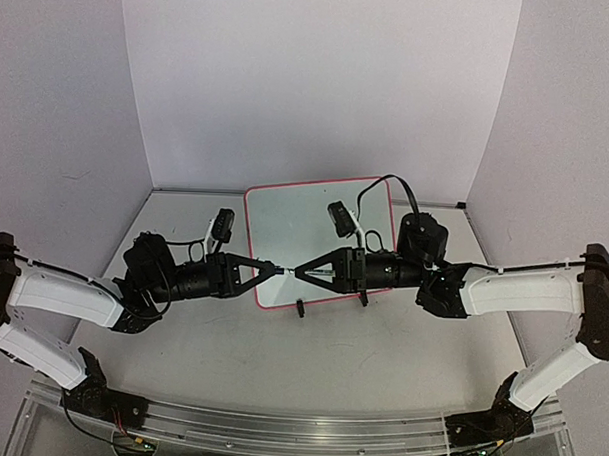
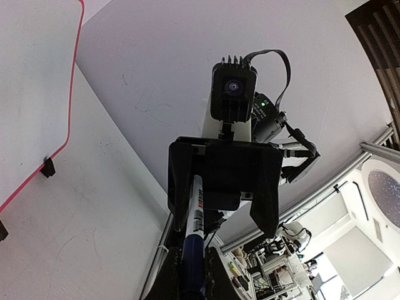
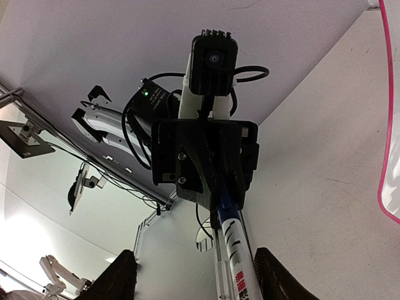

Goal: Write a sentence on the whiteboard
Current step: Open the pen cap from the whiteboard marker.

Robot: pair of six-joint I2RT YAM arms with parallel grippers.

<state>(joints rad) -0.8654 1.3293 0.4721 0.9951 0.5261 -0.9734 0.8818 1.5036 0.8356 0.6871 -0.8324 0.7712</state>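
Toward the back of the table [image 1: 280, 357], just in front of the pale rear wall [image 1: 320, 78], sits the whiteboard [image 1: 295, 223]. It is turned slightly askew, and its thin red-pink frame is visible all round. Two small black clip feet [image 1: 300, 309] show along its near edge, and the part of its surface that shows is plain white. Whether it lies flat or leans back cannot be told from above. Over its near left corner the two arms meet tip to tip, the left reaching in from the left and the right from the right. A marker [image 1: 285, 270] bridges the short gap between them. The left gripper [image 1: 273, 270] is clamped tight on the marker's dark blue end. The white barrel with its red label runs from there across to the right gripper [image 1: 299, 273]. In the right wrist view that gripper's fingers [image 3: 122, 278] stand apart on either side of the barrel. A clear gap shows on the left side only, so they are not gripping it. The left wrist view shows the same from the other end: the barrel passes between the right gripper's spread black fingers, with the board's red-edged corner off to the upper left. Both arm bases are bolted to a metal rail [image 1: 278, 427] at the near edge.
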